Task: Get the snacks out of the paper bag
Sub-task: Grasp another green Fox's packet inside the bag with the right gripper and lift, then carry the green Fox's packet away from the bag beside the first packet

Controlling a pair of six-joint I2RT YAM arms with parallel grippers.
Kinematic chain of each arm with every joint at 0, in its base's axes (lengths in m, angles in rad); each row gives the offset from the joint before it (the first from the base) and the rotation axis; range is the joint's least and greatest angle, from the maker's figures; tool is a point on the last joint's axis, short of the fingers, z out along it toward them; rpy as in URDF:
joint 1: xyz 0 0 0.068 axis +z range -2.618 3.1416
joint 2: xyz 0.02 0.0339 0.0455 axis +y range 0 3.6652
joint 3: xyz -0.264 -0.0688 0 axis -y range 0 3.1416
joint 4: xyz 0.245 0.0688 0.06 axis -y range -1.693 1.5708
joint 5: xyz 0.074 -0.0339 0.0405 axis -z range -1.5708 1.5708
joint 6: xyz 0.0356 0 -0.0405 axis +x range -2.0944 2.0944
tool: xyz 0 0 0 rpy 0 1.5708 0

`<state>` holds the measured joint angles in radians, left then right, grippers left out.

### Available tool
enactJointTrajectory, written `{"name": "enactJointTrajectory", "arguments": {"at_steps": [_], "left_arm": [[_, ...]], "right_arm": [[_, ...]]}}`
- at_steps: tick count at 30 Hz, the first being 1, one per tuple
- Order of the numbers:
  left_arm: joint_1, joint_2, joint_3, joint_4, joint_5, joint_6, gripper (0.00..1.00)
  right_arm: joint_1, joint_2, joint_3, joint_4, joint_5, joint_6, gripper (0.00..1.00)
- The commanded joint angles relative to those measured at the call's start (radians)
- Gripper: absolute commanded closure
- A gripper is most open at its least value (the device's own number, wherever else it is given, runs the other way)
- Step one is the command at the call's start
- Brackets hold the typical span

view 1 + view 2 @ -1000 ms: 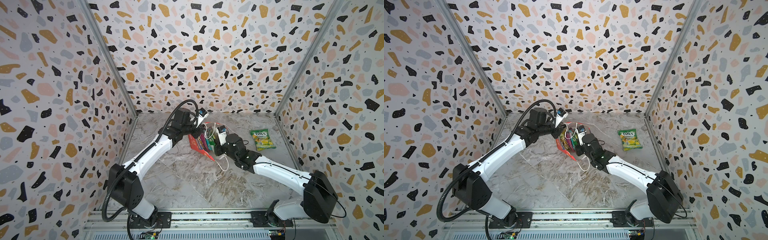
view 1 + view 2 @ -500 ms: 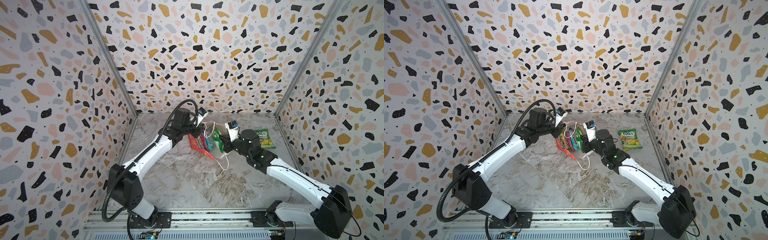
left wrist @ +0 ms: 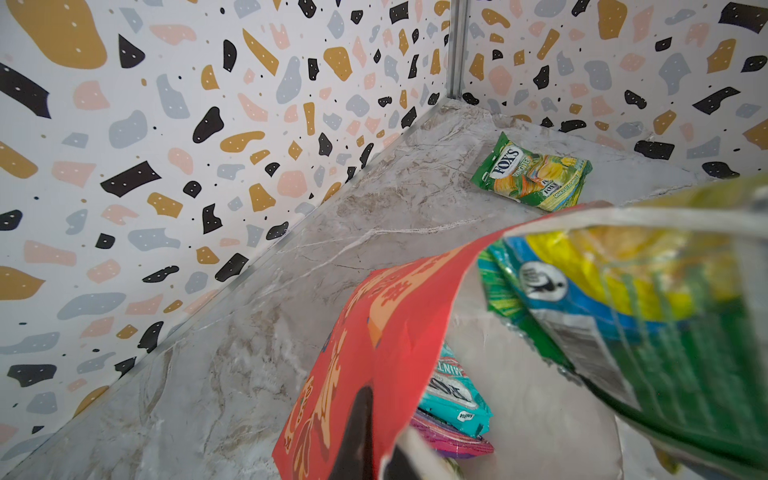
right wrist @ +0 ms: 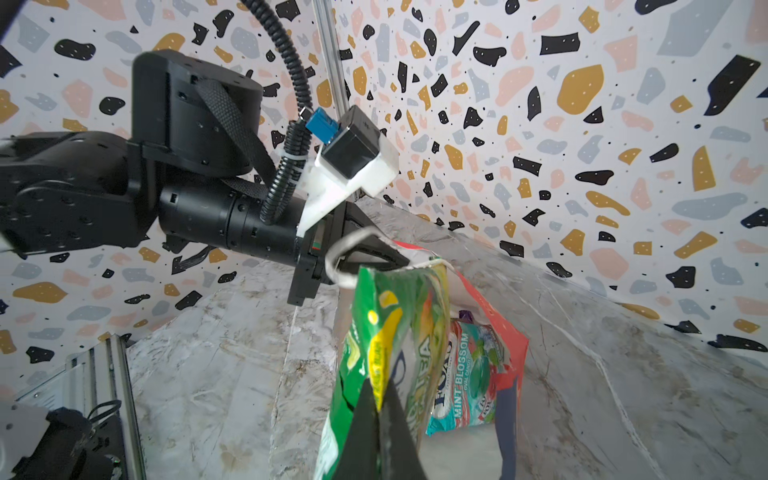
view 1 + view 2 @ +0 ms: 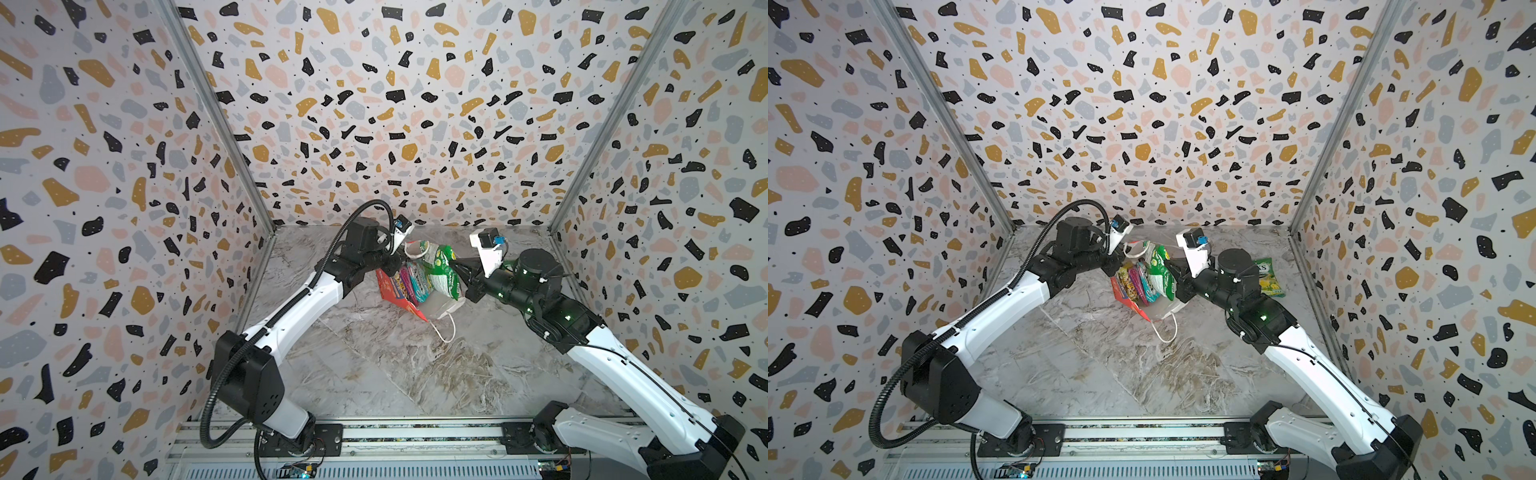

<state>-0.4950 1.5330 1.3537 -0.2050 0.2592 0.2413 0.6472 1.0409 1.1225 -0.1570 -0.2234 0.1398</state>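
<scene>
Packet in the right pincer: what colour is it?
The packet is green with yellow patches, clearest in the right wrist view.

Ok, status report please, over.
Left gripper shut on paper bag rim. Right gripper shut on green packet, partly out. Teal packet inside; yellow-green packet on table. Nothing blocking.

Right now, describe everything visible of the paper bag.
The bag is red paper with gold characters outside, white inside, with white cord handles; one handle trails on the table. It stands there, seemingly tilted, its mouth pulled wide. The left gripper is shut on its rim. A teal packet and a purple packet sit inside; a green packet, pinched by the right gripper, sticks out of the mouth.
</scene>
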Motion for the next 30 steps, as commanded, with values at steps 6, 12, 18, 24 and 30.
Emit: {"name": "enactJointTrajectory", "arguments": {"at_steps": [6,12,18,24,30], "left_arm": [[-0.004,-0.063,-0.013,0.129,0.002,-0.025,1.0],[-0.004,-0.07,-0.023,0.144,0.004,-0.028,1.0],[-0.004,-0.079,-0.035,0.157,0.001,-0.029,1.0],[-0.004,-0.09,-0.048,0.174,-0.005,-0.033,1.0],[-0.004,-0.095,-0.069,0.2,-0.005,-0.031,1.0]], "right_arm": [[-0.01,-0.105,0.116,-0.116,0.073,-0.022,1.0],[-0.031,-0.135,0.136,-0.195,0.253,0.018,1.0],[-0.179,-0.102,0.153,-0.291,0.303,0.039,1.0],[-0.285,-0.01,0.072,-0.348,0.498,0.121,1.0],[-0.371,0.007,-0.089,-0.293,0.596,0.248,1.0]]}}
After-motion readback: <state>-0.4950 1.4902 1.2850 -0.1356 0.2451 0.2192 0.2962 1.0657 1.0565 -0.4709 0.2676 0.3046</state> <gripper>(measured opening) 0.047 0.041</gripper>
